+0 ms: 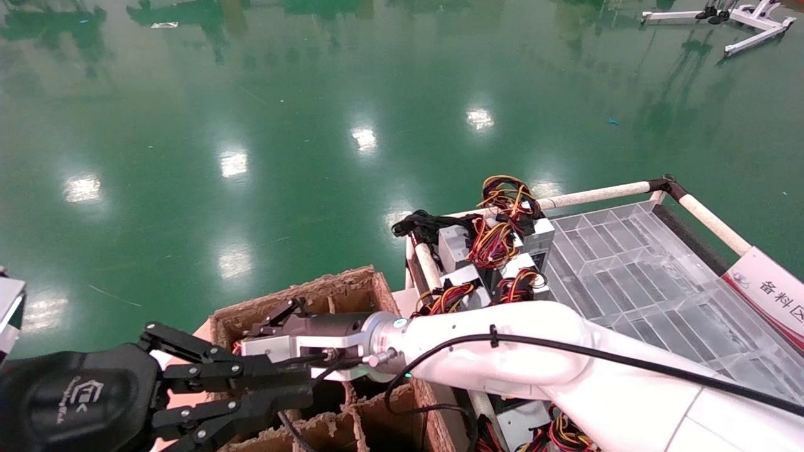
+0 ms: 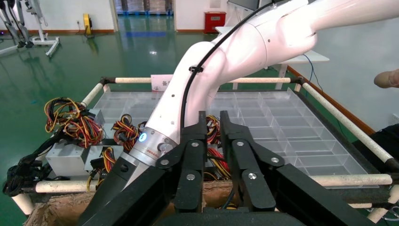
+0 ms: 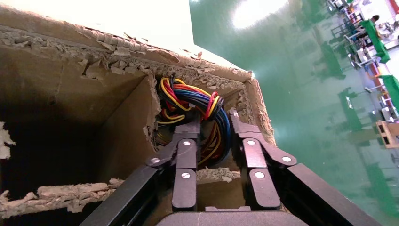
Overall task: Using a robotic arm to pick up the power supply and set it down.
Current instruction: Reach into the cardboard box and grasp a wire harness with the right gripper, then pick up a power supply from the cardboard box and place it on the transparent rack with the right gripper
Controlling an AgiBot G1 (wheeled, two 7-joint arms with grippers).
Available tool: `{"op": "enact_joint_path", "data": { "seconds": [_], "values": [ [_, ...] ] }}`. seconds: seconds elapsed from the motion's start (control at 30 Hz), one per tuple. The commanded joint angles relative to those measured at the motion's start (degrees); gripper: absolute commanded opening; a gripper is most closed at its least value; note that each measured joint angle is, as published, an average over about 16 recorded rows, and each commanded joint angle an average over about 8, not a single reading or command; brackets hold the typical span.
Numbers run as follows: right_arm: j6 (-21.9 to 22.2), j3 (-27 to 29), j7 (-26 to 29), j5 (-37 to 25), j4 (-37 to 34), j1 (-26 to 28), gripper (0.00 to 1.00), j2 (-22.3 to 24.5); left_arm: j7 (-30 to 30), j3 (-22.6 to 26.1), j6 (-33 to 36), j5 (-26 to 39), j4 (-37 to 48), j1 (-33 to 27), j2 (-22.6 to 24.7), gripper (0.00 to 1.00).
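Observation:
The white robotic arm reaches across to a divided cardboard box. My right gripper is down in one cell of that box. Its fingers close on the looped red, yellow, orange and blue wires of the power supply. The grey metal body is hidden below the wires. In the head view the right gripper dips over the box's far left cell. My left gripper hangs parked at the lower left with its fingers together and nothing between them.
Several more power supplies with wire loops stand at the left end of a clear compartment tray framed by white rails. A red and white sign sits at its right. The cardboard dividers are ragged. Green floor lies beyond.

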Motion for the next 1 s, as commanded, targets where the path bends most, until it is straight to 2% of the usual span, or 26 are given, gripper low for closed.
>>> {"op": "enact_joint_path", "data": {
  "seconds": [0.03, 0.3, 0.57, 0.77, 1.0],
  "values": [
    [0.9, -1.3, 0.4, 0.5, 0.4, 0.2, 0.00, 0.0, 0.0, 0.0, 0.0, 0.0, 0.0, 0.0, 0.0, 1.00],
    [1.2, -1.9, -0.3, 5.0, 0.7, 1.1, 0.00, 0.3, 0.0, 0.0, 0.0, 0.0, 0.0, 0.0, 0.0, 1.00],
    [-0.8, -0.2, -3.5, 9.9, -2.6, 0.9, 0.00, 0.9, 0.0, 0.0, 0.0, 0.0, 0.0, 0.0, 0.0, 1.00],
    [-5.2, 3.6, -7.6, 14.9, -6.9, 0.2, 0.00, 1.9, 0.0, 0.0, 0.0, 0.0, 0.0, 0.0, 0.0, 1.00],
    [-13.9, 9.9, -13.6, 22.0, -10.8, 0.0, 0.00, 4.5, 0.0, 0.0, 0.0, 0.0, 0.0, 0.0, 0.0, 1.00]
  ]
}}
